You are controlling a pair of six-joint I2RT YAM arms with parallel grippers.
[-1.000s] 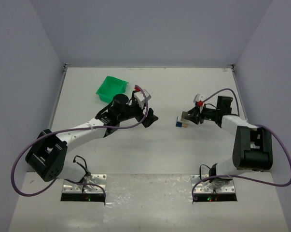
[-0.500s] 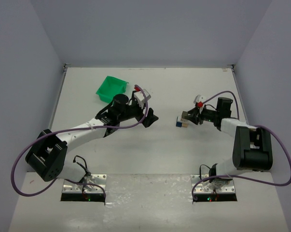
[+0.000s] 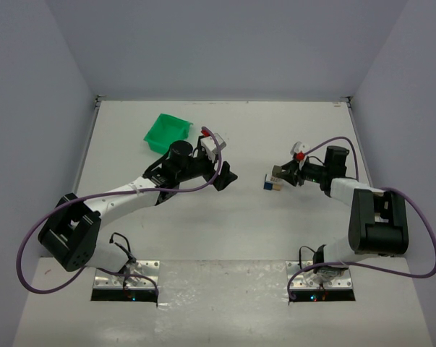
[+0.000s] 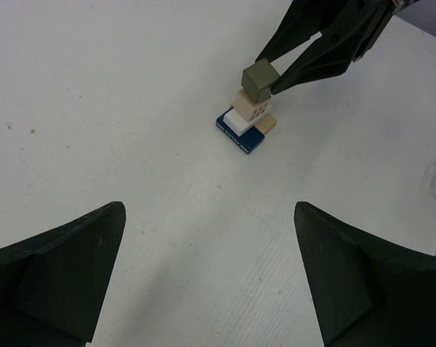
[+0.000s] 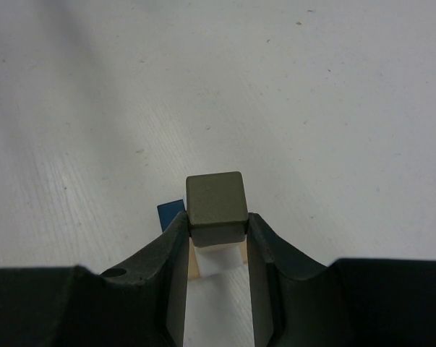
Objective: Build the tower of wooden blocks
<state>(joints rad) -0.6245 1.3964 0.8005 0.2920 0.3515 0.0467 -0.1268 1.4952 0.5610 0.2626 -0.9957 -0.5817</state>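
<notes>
Blue block point(image 5: 171, 214) mostly hidden behind dark cube point(image 5: 216, 199) and right gripper point(image 5: 218, 223), left gripper point(image 4: 209, 210) fingers point(image 4: 58, 282) cut off at lower edge, wood block tower point(image 3: 272, 181) layers unresolvable in top view

Matt dark cube point(image 5: 216, 196), smooth matt right claw point(image 5: 218, 228), faintly grained white table point(image 5: 348, 108)

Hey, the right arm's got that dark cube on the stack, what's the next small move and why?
Probably ease the right gripper open and let go. The dark cube it pinches appears to sit on the tan cube, above the white slab and blue block, so nothing looks left to lower.
</notes>
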